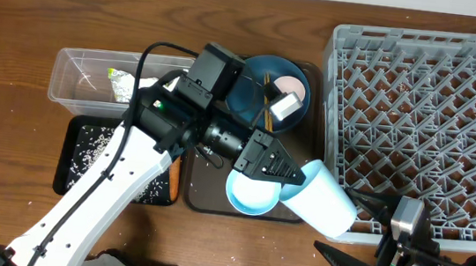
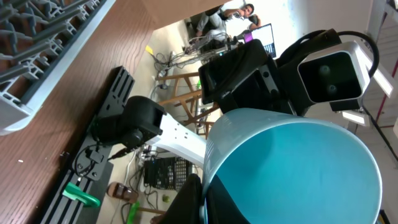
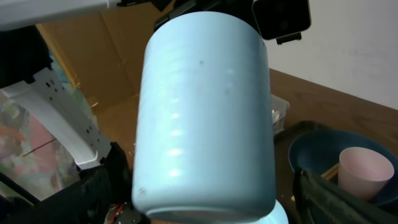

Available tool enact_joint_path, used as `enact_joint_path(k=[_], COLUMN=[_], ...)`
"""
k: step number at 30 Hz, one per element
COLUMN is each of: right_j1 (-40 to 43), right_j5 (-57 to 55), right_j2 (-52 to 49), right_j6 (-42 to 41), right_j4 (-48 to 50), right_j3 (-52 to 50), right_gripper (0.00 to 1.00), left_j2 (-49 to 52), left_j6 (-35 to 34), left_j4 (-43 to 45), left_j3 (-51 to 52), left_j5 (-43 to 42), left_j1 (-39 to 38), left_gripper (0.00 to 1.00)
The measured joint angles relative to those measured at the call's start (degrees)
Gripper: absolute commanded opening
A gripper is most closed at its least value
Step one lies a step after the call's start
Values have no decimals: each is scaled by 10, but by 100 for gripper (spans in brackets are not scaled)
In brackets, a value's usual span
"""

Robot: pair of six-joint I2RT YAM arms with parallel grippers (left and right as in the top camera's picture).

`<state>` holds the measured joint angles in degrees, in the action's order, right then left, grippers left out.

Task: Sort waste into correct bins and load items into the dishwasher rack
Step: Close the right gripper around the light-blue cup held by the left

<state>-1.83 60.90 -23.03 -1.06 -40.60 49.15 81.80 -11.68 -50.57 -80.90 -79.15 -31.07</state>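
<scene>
While the dishwasher rack waits with nothing in it, you have the waste side at the left largely settled. The clear tub [image 1: 70,89] holds the green-and-yellow wrapper [image 1: 121,85] with something white beside it, likely the tissue. The black tray [image 1: 61,159] below it is speckled with rice grains [image 1: 90,144]. An orange sliver [image 1: 175,179], probably the carrot, lies at that tray's right edge, but you cannot tell whether it is inside or just beside it.

Further right, on the brown serving tray [image 1: 205,196], the dark blue dish [image 1: 254,108] has the pink cup [image 1: 291,87] and the chopsticks [image 1: 268,101] in it. None of these is loaded yet, and the light blue bowl cannot be made out.

Your left gripper [image 1: 276,171] is pinched shut on the rim of the light blue cup [image 1: 319,204]. It holds the cup off the table, between the serving tray and the near left corner of the dishwasher rack [image 1: 425,38]. The cup lies close to level, its long axis running left to right. Its open mouth faces back toward the left arm and its closed base points at the right arm.

Your right gripper [image 1: 350,226] stands wide, with a finger on either side of that base and a gap showing on both sides, so it holds nothing. This looks like a handover about to happen, and the whole loading job lies ahead of you
</scene>
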Motion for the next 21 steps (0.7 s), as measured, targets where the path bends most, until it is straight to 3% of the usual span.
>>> enact_joint_path(k=[17, 21], right_j1=[0, 0], right_j5=[0, 0], right_j2=[0, 0], right_j6=[-2, -2], right_j4=[0, 0], right_j3=[0, 0], right_gripper=[92, 88], left_j2=[0, 0], left_j6=[0, 0], left_j4=[0, 0], left_j3=[0, 0], left_j5=[0, 0], left_j1=[-16, -23], left_gripper=[6, 6])
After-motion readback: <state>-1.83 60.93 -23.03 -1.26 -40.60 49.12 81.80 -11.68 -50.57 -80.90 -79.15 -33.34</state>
